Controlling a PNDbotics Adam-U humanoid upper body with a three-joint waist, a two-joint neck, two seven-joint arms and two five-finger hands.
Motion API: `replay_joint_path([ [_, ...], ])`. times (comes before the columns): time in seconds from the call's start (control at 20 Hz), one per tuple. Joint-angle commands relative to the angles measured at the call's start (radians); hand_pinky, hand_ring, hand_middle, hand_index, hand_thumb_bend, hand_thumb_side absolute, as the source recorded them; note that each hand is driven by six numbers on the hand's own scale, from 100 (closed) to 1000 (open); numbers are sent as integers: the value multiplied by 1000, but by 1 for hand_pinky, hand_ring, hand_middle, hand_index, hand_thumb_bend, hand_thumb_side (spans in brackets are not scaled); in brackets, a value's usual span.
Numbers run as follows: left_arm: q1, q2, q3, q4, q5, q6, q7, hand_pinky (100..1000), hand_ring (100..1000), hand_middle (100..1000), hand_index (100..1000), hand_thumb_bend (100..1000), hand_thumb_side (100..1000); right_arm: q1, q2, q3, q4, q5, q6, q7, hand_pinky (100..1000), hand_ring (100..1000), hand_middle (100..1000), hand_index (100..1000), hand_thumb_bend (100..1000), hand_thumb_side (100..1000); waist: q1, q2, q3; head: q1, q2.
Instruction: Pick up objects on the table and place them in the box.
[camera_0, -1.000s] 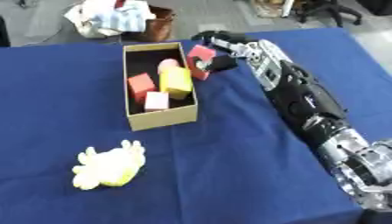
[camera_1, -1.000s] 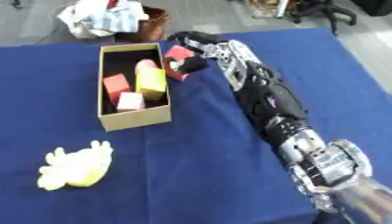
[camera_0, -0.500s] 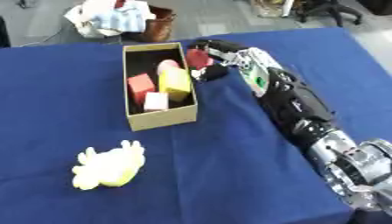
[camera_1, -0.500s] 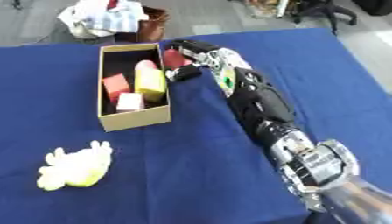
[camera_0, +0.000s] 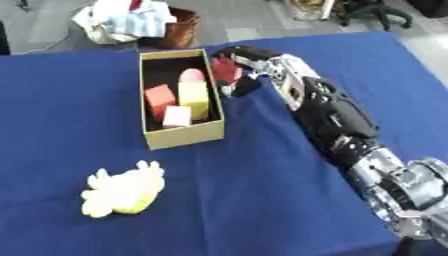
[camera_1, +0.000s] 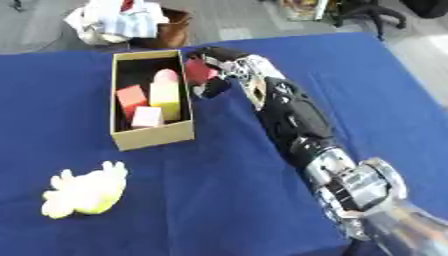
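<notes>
Right hand: we see our right hand (camera_0: 243, 67) reached out along the counter to the box's far right corner, its fingers and thumb curled round a small red block (camera_0: 225, 70).
Red block: held in that hand just beside the box's right wall, at the level of the rim; we cannot tell whether it touches the wall.
Left hand: it shows in neither of our views.
Box: an open tan cardboard box (camera_0: 185, 139) stands lengthwise on the counter, left of our right arm, its far end toward the back edge.
Inside the box: a pink rounded piece (camera_0: 192, 76) lies at the far end; a yellow block (camera_0: 194, 98) sits in the middle against the right side; a red cube (camera_0: 159, 96) sits beside it on the left; a pale pink cube (camera_0: 177, 116) lies nearest us.
Yellow toy: a soft yellow plush-like thing (camera_0: 122, 190) lies on the counter near our lower left, well apart from the box and from our hand.
Counter: covered by a blue cloth (camera_0: 262, 190).
Beyond the counter: a brown basket (camera_0: 179, 30) with light-coloured cloths piled on it stands past the far edge, behind the box.
</notes>
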Motion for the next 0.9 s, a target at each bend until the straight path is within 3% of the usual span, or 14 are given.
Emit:
replay_joint_path([
  [0.05,-15,17,9,-13,5,-1,-1,701,607,616,775,312,613,5,5,4,-1,-3,-5,-16,558,542,669,924,100,100,13,-3,1,-3,-17],
  [0.3,-14,19,11,-13,5,0,2,701,606,615,775,312,613,-1,-3,5,-31,-23,-23,-99,482,461,547,866,100,100,13,-4,-4,-2,-18],
  [0.55,-13,19,11,-13,5,0,3,701,606,615,775,311,614,-10,-15,15,-74,-43,-43,-150,457,435,512,836,100,100,12,-6,-10,-1,-18],
  [0.9,-9,22,13,-13,4,0,5,701,605,615,775,311,614,-17,-30,24,-114,-58,-54,-154,457,438,500,827,100,100,10,-12,-16,-2,-16],
])
